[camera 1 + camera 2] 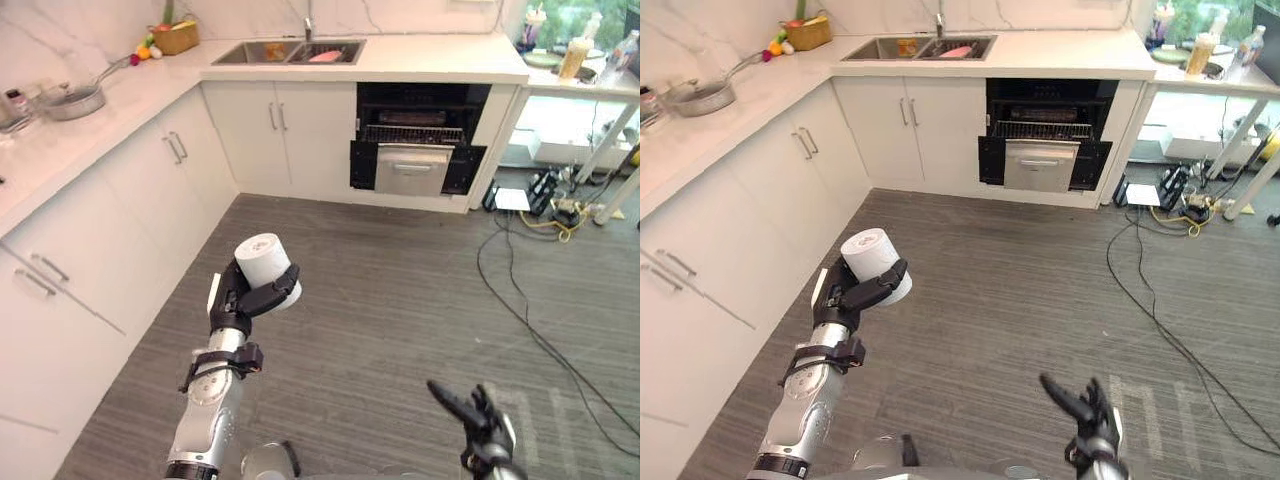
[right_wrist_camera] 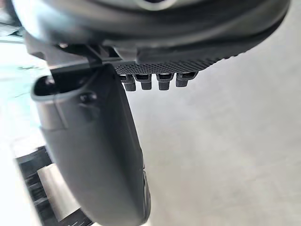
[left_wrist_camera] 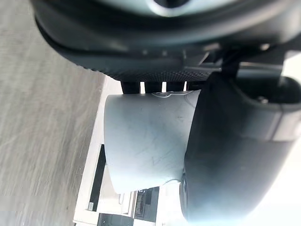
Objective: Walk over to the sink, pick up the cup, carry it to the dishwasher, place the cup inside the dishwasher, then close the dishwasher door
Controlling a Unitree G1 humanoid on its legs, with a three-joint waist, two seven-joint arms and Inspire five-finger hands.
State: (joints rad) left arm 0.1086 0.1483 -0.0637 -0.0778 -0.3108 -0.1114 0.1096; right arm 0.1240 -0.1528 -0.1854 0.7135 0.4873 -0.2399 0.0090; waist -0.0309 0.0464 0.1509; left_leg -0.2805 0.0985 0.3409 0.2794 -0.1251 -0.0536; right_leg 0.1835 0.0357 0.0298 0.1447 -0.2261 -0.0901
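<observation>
My left hand [image 1: 243, 297] is raised over the grey floor with its fingers and thumb curled round a white cup [image 1: 264, 263], which points up and slightly forward. The left wrist view has the cup [image 3: 146, 141] clamped between the thumb and the fingers. My right hand [image 1: 478, 420] hangs low at the lower right with straight fingers and holds nothing. The dishwasher [image 1: 420, 140] stands open in the far cabinet row, its door [image 1: 412, 168] hanging down and a wire rack [image 1: 412, 133] showing. The sink [image 1: 288, 52] lies in the far counter, left of the dishwasher.
White L-shaped cabinets [image 1: 120, 200] run along the left and far sides. A pan [image 1: 75, 100] and a basket of fruit [image 1: 173, 38] sit on the counter. Cables [image 1: 530, 300] and a power strip trail over the floor at the right, near a table [image 1: 600, 90].
</observation>
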